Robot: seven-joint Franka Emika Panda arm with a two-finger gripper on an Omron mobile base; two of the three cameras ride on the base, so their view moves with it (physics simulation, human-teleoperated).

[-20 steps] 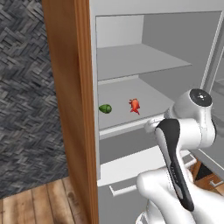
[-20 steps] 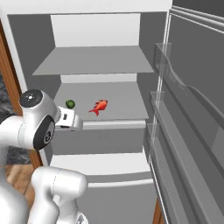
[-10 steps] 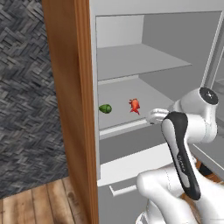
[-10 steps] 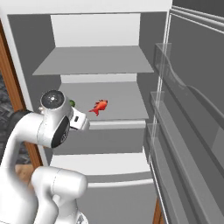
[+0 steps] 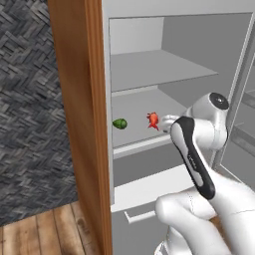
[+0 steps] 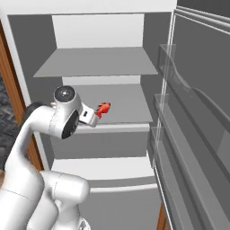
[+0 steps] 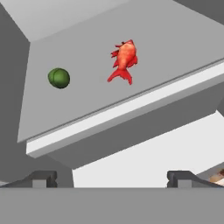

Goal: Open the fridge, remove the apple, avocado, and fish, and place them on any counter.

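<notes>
**Gripper wide open before the fridge's middle shelf, nothing held**

Fingertips (image 7: 43, 178) of the gripper (image 7: 111, 178) stand far apart at the bottom of the hand view, one at each side, with nothing between them. The jaws are spread wide and empty. In the left base view the gripper (image 5: 169, 121) sits at the front of the middle shelf, just beside the fish (image 5: 153, 120), which lies to its left there. From the right base view the hand's white end reaches to the shelf's front edge, with the fish (image 6: 103, 109) showing just past it; whether they touch I cannot tell.

Along the hand's line of sight, the fish (image 7: 124, 61) lies on the grey shelf (image 7: 131, 105), red-orange, its tail fin pointing toward the shelf's pale front lip. The avocado (image 7: 58, 78) rests on the same shelf, apart from the fish and nearer the fridge's side wall. In the left base view the avocado (image 5: 119, 123) is a dark green lump left of the fish, close to the wood panel (image 5: 79, 124).

Farther out, the fridge (image 6: 103, 58) is open, with a bare grey shelf above the middle one and a pale drawer front below. Its door (image 6: 197, 112) stands swung out at the right of the right base view, clear bins lining its inner face. A wooden floor (image 5: 45, 231) and a dark woven-patterned wall (image 5: 27, 99) lie left of the panel.
</notes>
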